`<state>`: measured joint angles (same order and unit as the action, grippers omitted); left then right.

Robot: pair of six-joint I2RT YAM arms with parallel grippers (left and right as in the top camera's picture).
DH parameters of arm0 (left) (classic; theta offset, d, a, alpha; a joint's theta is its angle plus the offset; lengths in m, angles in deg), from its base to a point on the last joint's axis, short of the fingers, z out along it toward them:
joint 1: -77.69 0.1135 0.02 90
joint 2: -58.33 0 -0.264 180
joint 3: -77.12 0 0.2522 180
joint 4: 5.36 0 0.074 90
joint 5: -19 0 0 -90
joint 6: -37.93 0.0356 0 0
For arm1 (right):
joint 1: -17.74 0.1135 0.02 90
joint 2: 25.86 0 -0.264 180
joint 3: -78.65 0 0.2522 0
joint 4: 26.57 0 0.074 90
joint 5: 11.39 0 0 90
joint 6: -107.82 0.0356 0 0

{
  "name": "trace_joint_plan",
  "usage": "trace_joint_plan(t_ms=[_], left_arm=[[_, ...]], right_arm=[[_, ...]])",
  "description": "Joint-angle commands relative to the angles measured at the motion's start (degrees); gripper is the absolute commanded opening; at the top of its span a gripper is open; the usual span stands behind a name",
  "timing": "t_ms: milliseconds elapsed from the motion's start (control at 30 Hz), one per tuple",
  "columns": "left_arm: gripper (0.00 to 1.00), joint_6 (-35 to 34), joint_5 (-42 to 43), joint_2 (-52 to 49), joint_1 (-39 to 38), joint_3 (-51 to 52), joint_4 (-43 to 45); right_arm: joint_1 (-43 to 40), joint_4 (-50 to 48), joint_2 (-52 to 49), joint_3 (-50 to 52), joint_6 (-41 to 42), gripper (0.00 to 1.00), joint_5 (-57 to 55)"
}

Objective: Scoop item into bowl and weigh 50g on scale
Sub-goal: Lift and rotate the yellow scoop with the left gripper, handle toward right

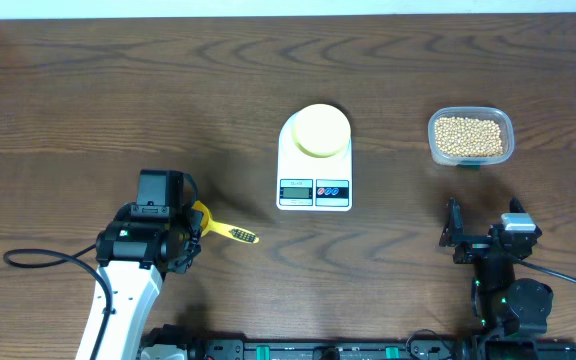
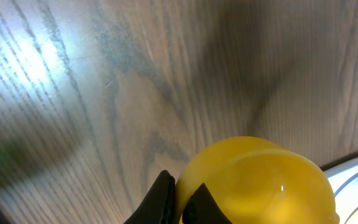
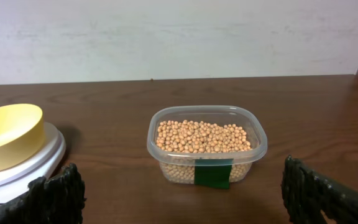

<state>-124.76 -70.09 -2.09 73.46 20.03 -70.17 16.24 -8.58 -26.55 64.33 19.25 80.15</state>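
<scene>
Dark wood-grain worktop [image 1: 88,100] carries a flat white scale [image 1: 314,185], the round pale-yellow bowl [image 1: 322,131] sitting on its platform. Small tan beans [image 1: 469,137] fill a clear rounded tub [image 3: 205,109] well apart. The left gripper [image 2: 180,196] pinches a glossy yellow scoop [image 2: 260,180]; the right gripper [image 1: 483,230] gapes wide.

Left arm [image 1: 120,292] white, black wrist; right arm [image 1: 509,298] black; black cables [image 1: 38,257].

Bowl [image 1: 320,130] on scale [image 1: 314,190], centre; tub [image 1: 432,137] of beans [image 1: 468,137] at scale's 3 o'clock; scoop [image 1: 226,230] at 8 o'clock.
</scene>
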Motion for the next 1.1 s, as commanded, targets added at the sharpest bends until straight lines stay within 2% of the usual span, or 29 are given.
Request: trace_joint_plan(t_ms=[0, 500, 967, 1067], left_arm=[[0.07, -1.51, -0.52, 0.83, 0.02, -1.7, -1.05], [0.07, 3.65, 0.09, 3.28, 0.02, -10.01, -6.6], [0.07, 3.37, -0.09, 5.09, 0.02, -10.49, -11.13], [0.07, 0.2, -0.09, 5.09, 0.02, -10.49, -11.76]], right_arm=[[-0.28, 0.04, 0.04, 0.24, 0.22, 0.99, 0.13], [-0.28, 0.04, 0.04, 0.24, 0.22, 0.99, 0.13], [-0.28, 0.04, 0.04, 0.24, 0.2, 0.99, 0.13], [-0.28, 0.04, 0.04, 0.24, 0.2, 0.99, 0.13]])
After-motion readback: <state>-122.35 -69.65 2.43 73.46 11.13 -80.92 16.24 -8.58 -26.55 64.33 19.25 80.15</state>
